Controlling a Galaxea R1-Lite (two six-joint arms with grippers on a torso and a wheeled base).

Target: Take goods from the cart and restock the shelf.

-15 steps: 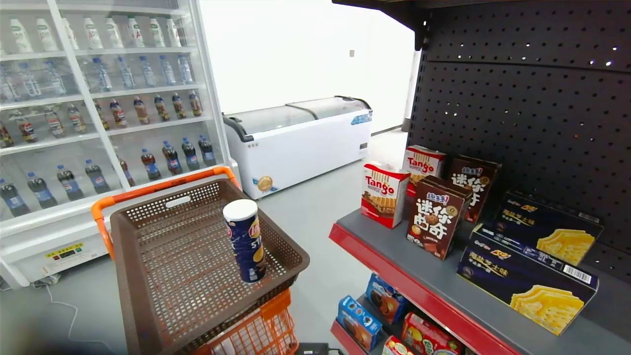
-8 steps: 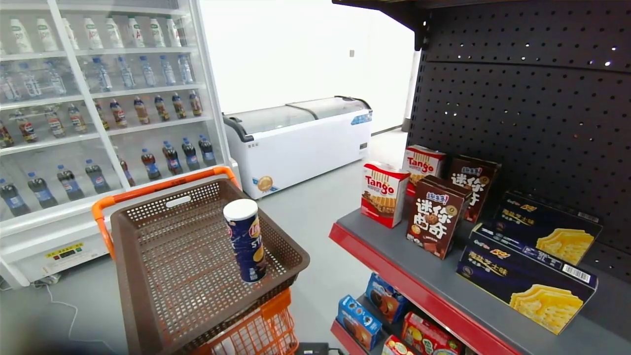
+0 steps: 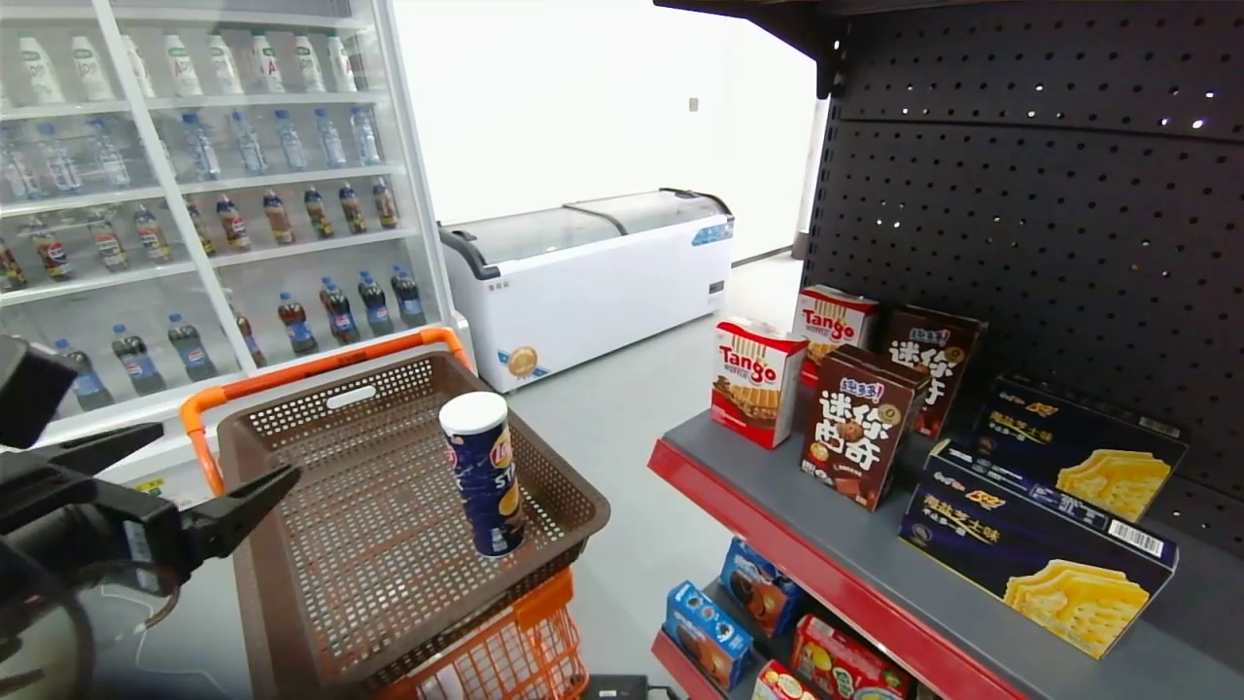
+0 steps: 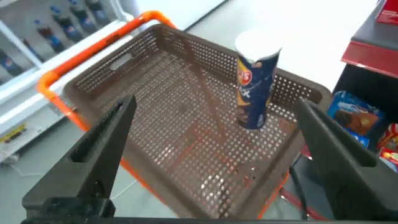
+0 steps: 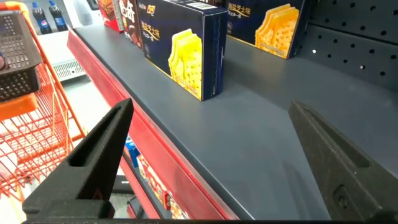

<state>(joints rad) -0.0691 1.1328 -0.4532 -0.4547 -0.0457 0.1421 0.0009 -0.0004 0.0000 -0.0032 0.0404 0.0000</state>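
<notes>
I see my left gripper spread wide, holding nothing, at the left rim of the brown basket; the chip can stands upright in that basket atop the orange cart; my right gripper gapes empty above the grey shelf, near a navy box.

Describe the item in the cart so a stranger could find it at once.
Find the orange cart beside the snack shelf. In its brown basket stands a tall blue can with a white lid. Unlike the boxes on the shelf, it is a cylinder.
</notes>
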